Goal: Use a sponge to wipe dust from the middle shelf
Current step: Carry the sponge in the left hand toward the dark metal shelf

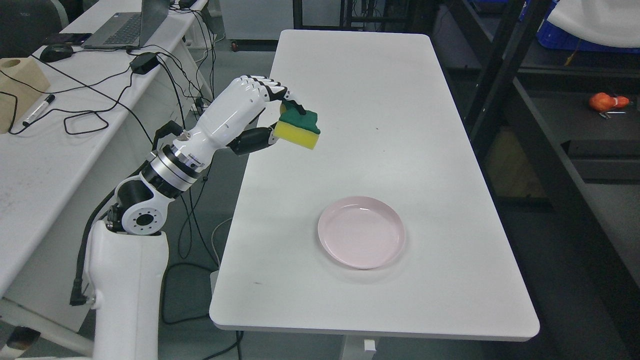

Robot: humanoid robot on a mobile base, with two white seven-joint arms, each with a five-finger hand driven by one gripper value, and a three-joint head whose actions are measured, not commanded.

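While your left hand (260, 107) pinches the sponge (298, 129) above the white table's (380, 90) left edge, keep that grip firm and carry it toward the dark shelving (550, 150) right of the table.

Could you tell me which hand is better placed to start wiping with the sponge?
The left hand: it already grips the sponge, raised over the table's left edge. The right arm is out of view.
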